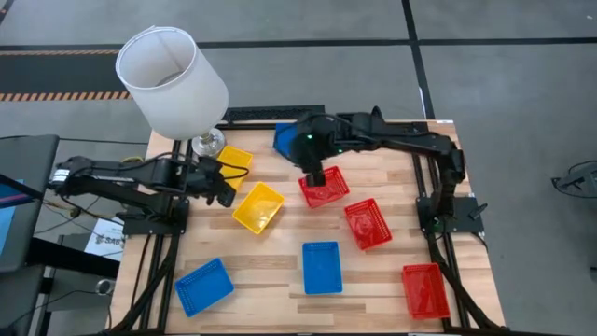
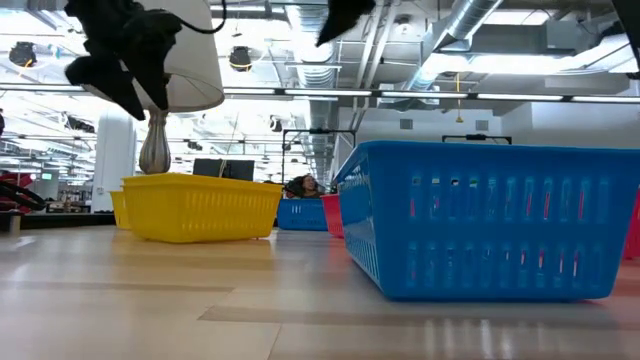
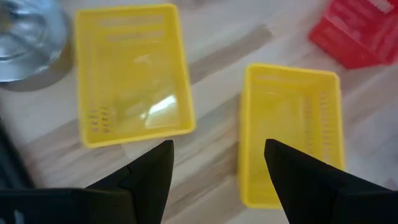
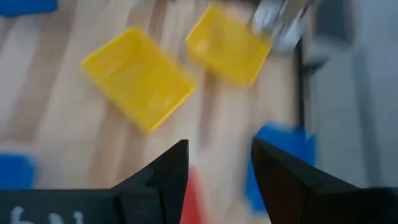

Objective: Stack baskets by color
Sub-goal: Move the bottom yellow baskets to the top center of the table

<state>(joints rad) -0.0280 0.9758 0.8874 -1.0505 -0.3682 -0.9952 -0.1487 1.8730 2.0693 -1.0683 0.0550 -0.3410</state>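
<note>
— Since my left fingers (image 1: pixel 222 187) stand apart in the high view's left-centre, where are the baskets?
— Yellow basket (image 1: pixel 258 207) just beside; right fingers (image 1: pixel 315 177), apart, over a red basket (image 1: pixel 324 188).
— Left wrist view?
— Both yellow baskets (image 3: pixel 132 73) empty; I'd straddle one wall squarely.

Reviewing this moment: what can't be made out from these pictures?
- High view: the right gripper covers part of a red basket; contact unclear.
- High view: blue basket at the far edge is mostly hidden by that arm.
- High view: lampshade hides the table behind it.
- Right wrist view: motion blur smears everything.
</note>
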